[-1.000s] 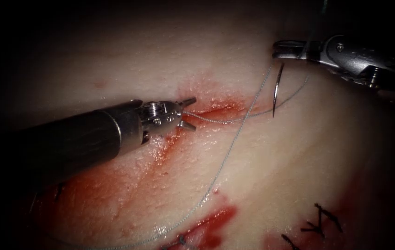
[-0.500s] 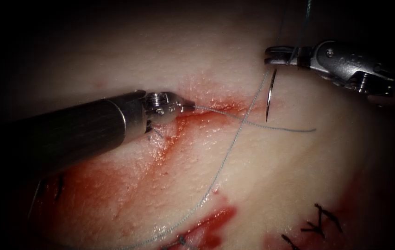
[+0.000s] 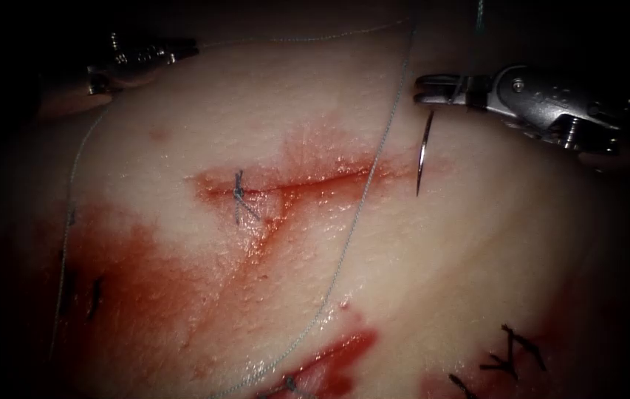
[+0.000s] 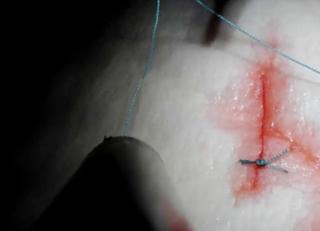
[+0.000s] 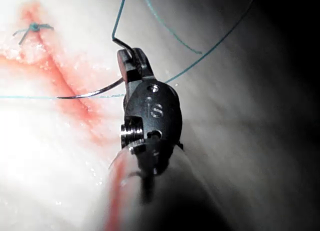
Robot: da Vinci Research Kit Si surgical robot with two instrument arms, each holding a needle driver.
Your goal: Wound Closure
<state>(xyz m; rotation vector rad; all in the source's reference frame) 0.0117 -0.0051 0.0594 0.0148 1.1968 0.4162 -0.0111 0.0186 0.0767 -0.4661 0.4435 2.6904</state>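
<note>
1. Your needle [image 3: 422, 154] is a thin, shiny curve. It hangs free above the tissue [image 3: 477, 281], near the right end of the cut [image 3: 307, 181], and is not stuck in it.
2. Your right tool [image 3: 440, 89] is clamped on the needle near its top end, beside the thread.
3. The thread [image 3: 359, 222] runs from there down across the cut and off over the wet tissue.
4. A small knot [image 3: 239, 193] sits on the left part of the cut, with red fluid [image 3: 145, 273] around it.
5. Your left tool [image 3: 141, 59] is far off to the upper left. I cannot tell if it grips anything.
6. Dark old stitches [image 3: 510, 355] lie well apart, at the lower right.
</note>
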